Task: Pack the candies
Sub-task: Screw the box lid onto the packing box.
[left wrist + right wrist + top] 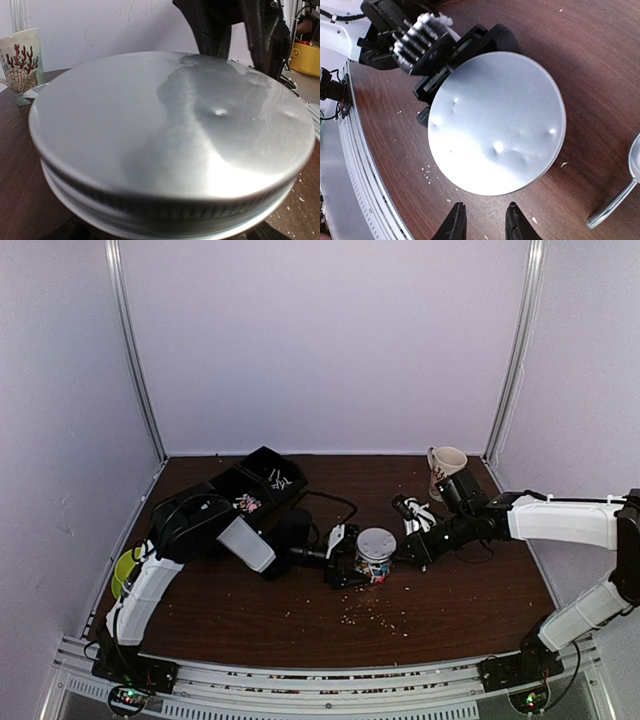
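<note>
A glass jar with a dented silver lid (376,543) stands at the table's middle, with coloured candies (377,574) showing through its glass. My left gripper (343,562) is shut on the jar from the left; in the right wrist view its black jaws clasp the jar under the lid (495,120). The lid (165,130) fills the left wrist view and hides my left fingers. My right gripper (483,222) is open and empty, above the table just beside the jar; it also shows in the top view (408,550). More candies (248,503) lie in a black tray (270,468).
A shell-printed mug (446,464) stands at the back right and also shows in the left wrist view (20,57). A metal spoon (620,185) lies right of the jar. Pale crumbs (385,616) are scattered in front. A yellow-green object (124,570) sits at the left edge.
</note>
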{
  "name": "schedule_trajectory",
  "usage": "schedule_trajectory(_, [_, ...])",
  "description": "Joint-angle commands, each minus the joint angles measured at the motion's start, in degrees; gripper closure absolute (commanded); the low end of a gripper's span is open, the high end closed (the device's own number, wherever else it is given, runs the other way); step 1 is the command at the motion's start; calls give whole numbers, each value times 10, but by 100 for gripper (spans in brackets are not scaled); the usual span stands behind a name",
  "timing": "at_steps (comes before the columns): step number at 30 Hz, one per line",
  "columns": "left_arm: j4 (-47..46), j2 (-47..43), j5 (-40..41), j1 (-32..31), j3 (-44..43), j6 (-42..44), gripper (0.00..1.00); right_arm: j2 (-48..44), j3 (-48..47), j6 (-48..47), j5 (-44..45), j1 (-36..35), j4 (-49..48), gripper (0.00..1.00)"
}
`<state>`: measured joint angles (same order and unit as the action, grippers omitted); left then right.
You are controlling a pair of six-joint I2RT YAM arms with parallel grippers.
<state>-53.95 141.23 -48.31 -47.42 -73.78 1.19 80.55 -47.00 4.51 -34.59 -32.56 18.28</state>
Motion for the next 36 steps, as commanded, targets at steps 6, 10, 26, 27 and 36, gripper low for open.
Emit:
schedule_trajectory(6, [60,26,16,6,14,-26,15,-65,-24,-7,59,-12,62,64])
schedule_trajectory(10, [57,26,10,6,15,-25,15,-53,-72,-14,67,-4,63,58])
schedule_trajectory(26, [55,22,10,5,23,-16,15,200,-297,-58,-66,12,79,60])
schedule_trajectory(27, [55,21,10,6,22,-17,14,208,-302,-60,-75,12,83,60])
schedule_trajectory(36, [57,24,7,7,19,-17,15,228,-291,-76,-95,23,89,62])
